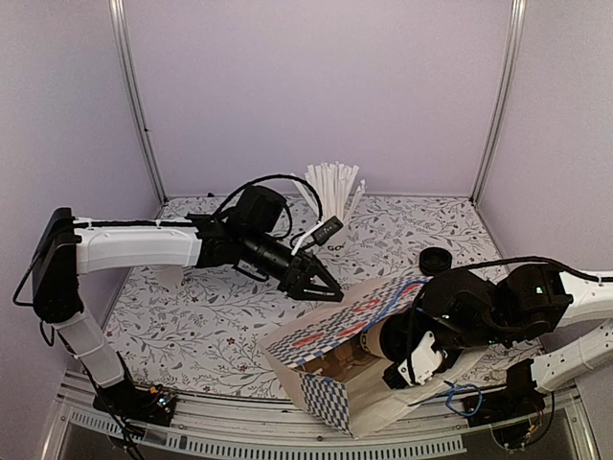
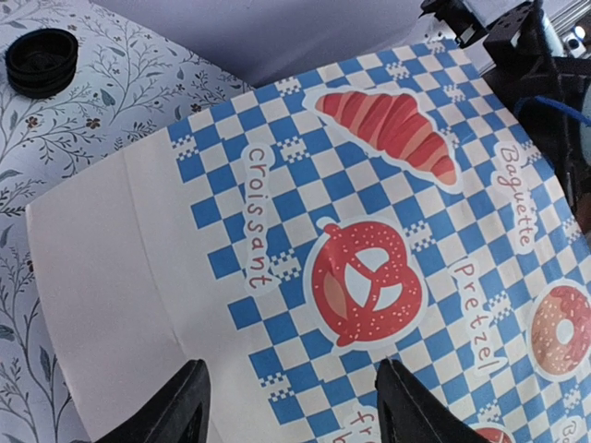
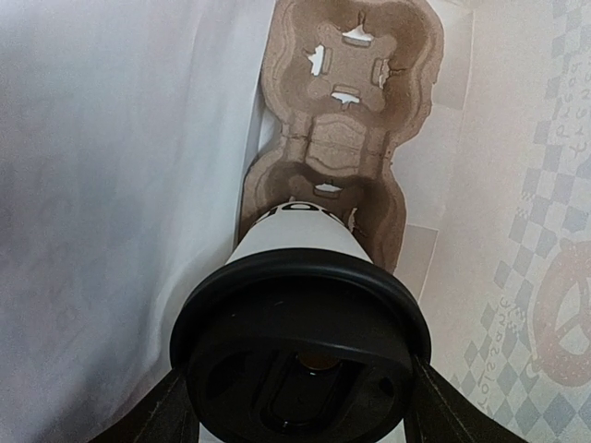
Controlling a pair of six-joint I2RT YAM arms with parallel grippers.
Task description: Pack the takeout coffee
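While the paper bag (image 1: 330, 379) is laid on its side at the near edge of the table (image 1: 192, 316), right of centre, the takeout coffee (image 3: 297, 305) is held inside it. The cup is gripped by the right gripper (image 3: 300, 411), whose jaws are set against opposite sides of the lidded end, spread about as wide as the black lid. The cup is turned sideways, with its lid toward the wrist and its lettered base pointing deeper into the bag.

A brown pulp cup carrier (image 3: 355, 111) is seen further inside, and 2 of its wells are visible. The base of the cup is placed at the nearer well. Whether it is seated there cannot be told.

The left gripper (image 2: 291, 397) is held over the bag's upper side, which is printed with blue checks, a croissant and a pretzel. Its jaws are parted and nothing is held between them. Whether the bag is touched cannot be told.

A loose black lid (image 1: 436, 259) is found on the table toward the right edge, just beyond the bag. A white cup of straws (image 1: 333, 187) is stood at the far edge, near the centre. Another white cup (image 1: 170, 278) is partly hidden under the left arm, near the left edge.
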